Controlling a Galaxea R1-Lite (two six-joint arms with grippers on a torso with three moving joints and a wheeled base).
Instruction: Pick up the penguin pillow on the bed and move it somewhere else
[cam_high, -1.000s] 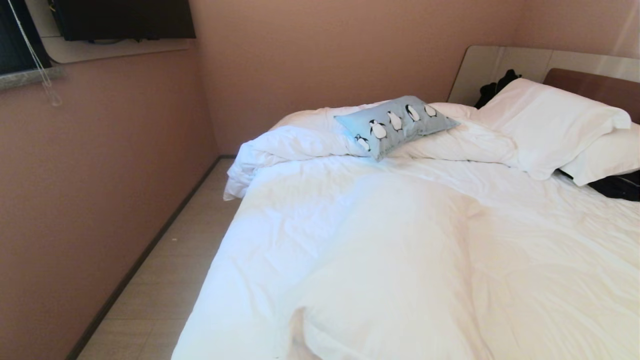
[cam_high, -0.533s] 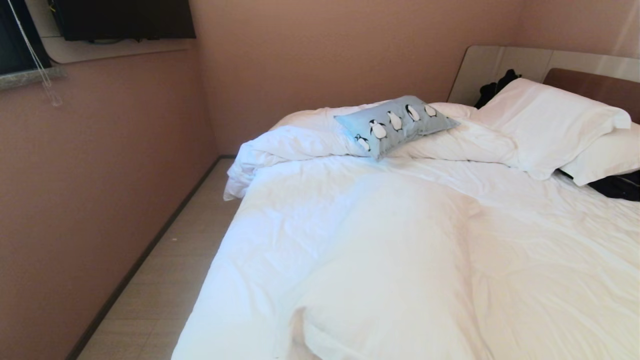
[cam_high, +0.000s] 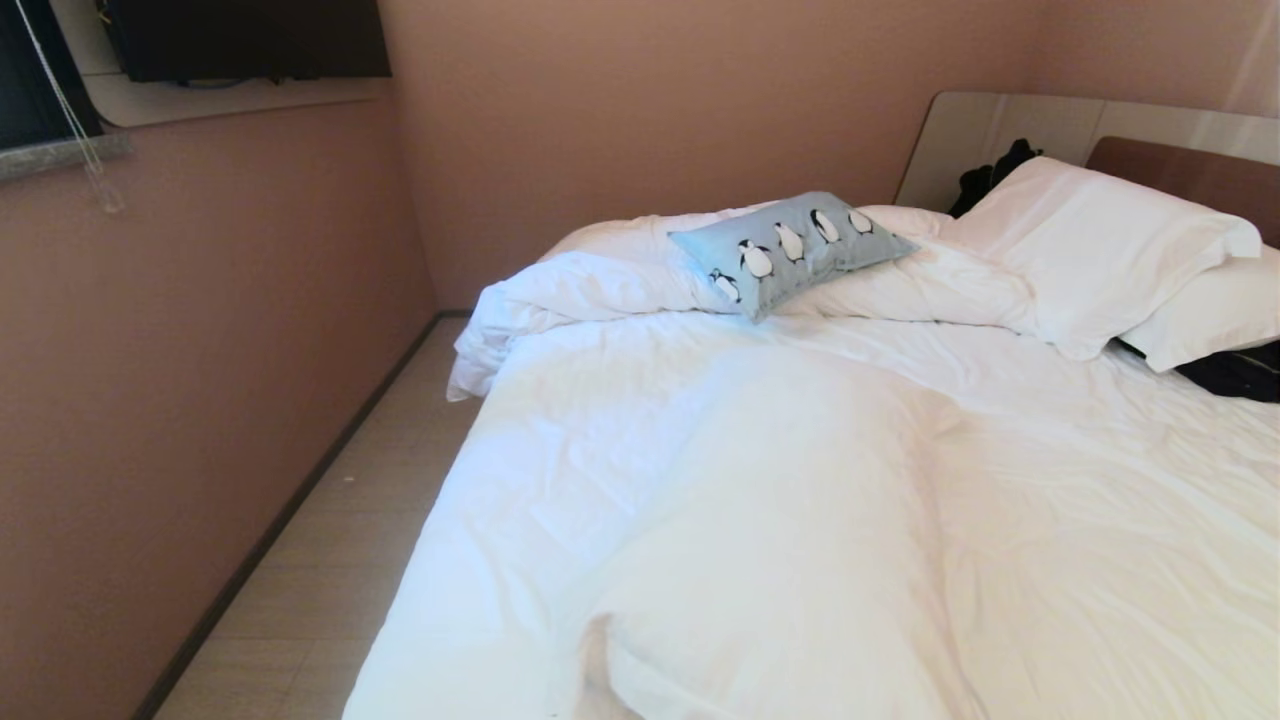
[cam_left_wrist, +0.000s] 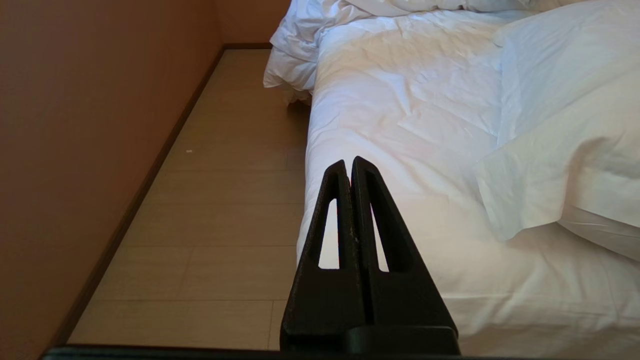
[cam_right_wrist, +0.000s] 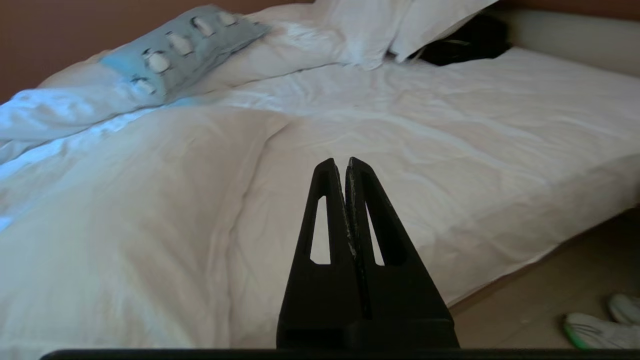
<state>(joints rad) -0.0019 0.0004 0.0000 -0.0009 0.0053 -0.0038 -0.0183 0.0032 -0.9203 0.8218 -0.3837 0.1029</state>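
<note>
The penguin pillow (cam_high: 790, 248), light blue with a row of black-and-white penguins, lies on the rumpled duvet at the far side of the bed (cam_high: 800, 520). In the right wrist view the penguin pillow (cam_right_wrist: 182, 47) sits far ahead across the bed (cam_right_wrist: 350, 125). My right gripper (cam_right_wrist: 345, 161) is shut and empty, over the near part of the duvet. My left gripper (cam_left_wrist: 348, 161) is shut and empty too, parked by the bed's near corner beside the floor. Neither arm shows in the head view.
Two white pillows (cam_high: 1100, 250) lean at the brown-and-beige headboard (cam_high: 1180, 165), with dark clothing (cam_high: 1235, 372) beside them. A strip of floor (cam_high: 320, 560) runs between the bed and the pink wall. Shoes (cam_right_wrist: 597, 325) lie on the floor at the bed's other side.
The bedding, the pillow and the head view are unchanged.
</note>
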